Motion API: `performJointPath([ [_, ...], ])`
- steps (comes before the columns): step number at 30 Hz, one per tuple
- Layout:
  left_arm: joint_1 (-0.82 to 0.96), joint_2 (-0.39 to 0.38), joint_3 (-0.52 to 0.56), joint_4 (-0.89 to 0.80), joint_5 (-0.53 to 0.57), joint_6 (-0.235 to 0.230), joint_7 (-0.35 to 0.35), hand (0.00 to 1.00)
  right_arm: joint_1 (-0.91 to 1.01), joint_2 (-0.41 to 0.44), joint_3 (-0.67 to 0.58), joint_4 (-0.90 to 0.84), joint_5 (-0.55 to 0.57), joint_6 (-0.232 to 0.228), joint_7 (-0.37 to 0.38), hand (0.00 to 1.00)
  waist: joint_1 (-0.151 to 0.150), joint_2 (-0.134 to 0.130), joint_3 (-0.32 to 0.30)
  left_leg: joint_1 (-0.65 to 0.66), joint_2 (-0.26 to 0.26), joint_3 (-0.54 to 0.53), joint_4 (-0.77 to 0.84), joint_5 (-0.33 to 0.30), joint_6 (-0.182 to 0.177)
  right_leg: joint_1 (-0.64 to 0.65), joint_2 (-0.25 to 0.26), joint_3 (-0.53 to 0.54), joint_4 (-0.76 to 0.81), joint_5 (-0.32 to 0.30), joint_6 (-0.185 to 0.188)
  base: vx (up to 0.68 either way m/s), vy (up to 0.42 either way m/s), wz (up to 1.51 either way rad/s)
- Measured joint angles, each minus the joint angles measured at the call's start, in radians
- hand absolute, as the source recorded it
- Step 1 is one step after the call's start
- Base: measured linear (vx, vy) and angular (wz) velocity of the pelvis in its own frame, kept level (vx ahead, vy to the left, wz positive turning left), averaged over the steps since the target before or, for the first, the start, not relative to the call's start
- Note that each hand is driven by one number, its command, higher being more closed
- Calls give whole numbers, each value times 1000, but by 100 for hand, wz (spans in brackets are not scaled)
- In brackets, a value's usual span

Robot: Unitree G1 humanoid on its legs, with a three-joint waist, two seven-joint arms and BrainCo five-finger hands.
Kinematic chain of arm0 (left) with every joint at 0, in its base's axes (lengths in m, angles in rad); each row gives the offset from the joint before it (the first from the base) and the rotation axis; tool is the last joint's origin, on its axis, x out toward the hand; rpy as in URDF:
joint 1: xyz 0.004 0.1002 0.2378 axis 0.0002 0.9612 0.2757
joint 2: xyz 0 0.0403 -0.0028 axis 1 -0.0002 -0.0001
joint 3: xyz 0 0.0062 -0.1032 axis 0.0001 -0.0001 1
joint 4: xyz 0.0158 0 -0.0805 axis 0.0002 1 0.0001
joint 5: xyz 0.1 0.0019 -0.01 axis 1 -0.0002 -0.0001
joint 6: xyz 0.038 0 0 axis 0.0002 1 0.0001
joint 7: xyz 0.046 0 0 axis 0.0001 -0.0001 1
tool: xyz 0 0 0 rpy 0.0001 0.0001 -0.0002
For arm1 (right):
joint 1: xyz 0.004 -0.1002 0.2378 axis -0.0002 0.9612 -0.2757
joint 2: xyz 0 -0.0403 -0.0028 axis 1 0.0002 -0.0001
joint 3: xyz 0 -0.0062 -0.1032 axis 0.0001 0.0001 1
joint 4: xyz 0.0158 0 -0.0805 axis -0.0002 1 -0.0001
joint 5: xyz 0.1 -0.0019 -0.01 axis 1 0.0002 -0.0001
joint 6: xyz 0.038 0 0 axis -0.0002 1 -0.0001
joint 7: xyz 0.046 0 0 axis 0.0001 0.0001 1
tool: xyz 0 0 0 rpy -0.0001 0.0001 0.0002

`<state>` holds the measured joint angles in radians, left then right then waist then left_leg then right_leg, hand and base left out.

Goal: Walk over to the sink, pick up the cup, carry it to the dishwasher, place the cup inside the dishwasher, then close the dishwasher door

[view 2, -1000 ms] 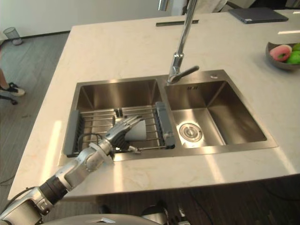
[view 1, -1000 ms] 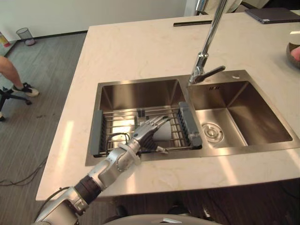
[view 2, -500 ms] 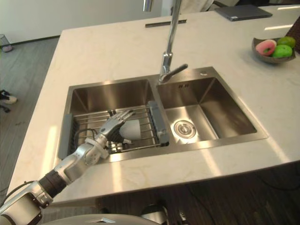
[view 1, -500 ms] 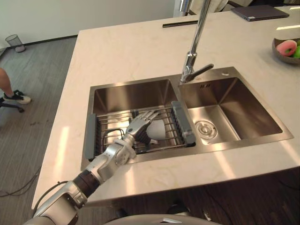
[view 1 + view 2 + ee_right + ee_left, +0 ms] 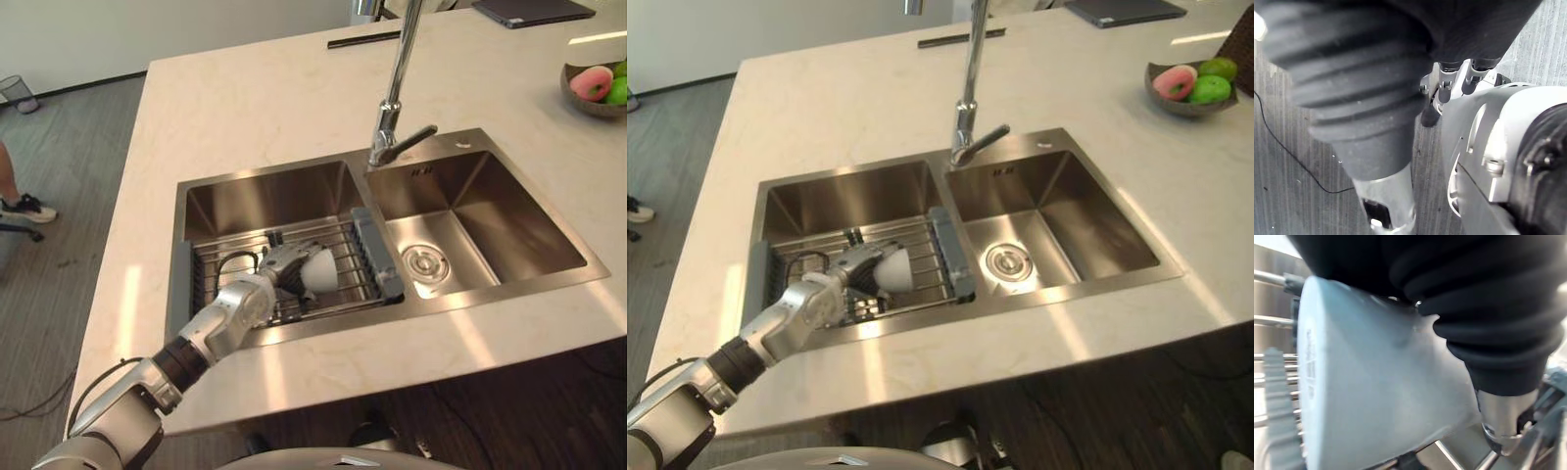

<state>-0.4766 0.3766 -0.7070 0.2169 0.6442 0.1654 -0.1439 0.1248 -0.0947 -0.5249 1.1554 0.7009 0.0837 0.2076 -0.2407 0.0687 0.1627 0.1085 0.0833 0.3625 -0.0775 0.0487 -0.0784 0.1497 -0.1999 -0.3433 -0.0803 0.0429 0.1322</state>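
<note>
One white cup [image 5: 319,271] lies sideways on the wire rack [image 5: 345,279] in the sink's [image 5: 265,174] left basin, near the table's [image 5: 245,98] front edge, our left hand [image 5: 277,262] curled round it; our right hand [image 5: 1386,191] hangs above the floor [image 5: 1283,147], grip unclear to us

countertop [image 5: 265,108] — pale | sink [image 5: 265,196] inset | fruit bowl [image 5: 1176,106] right | dark pad [image 5: 1117,10] far edge

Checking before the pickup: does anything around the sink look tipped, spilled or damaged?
The white cup lies on its side on the wire rack in the left basin, the left hand curled round it. Nothing looks spilled or damaged.
</note>
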Motion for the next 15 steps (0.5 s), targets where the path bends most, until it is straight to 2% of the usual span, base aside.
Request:
performJointPath([
  [4,-4,2,3,-1,41,4,-28,0,-1,-12,13,-1,3,7,-10,0,-1,7,4,-1,1,0,0,0,0,-1,0,0,0,0,0,0,0,0],
  [5,-5,2,4,-1,65,4,-53,100,-1,-14,13,0,4,8,-12,0,-2,7,4,-1,1,0,0,0,-1,-1,1,0,0,0,0,0,0,0],
  [12,-43,-3,7,-6,189,-4,-189,100,-1,-18,51,-1,8,8,-14,0,-9,5,5,-1,1,2,0,-1,-1,-3,2,2,0,0,1,0,0,0],
  [15,-49,-3,6,-8,206,-13,-235,100,-1,-19,53,-1,9,7,-15,0,-14,7,5,-1,2,2,0,-1,-1,-3,2,3,0,0,1,0,0,0],
])
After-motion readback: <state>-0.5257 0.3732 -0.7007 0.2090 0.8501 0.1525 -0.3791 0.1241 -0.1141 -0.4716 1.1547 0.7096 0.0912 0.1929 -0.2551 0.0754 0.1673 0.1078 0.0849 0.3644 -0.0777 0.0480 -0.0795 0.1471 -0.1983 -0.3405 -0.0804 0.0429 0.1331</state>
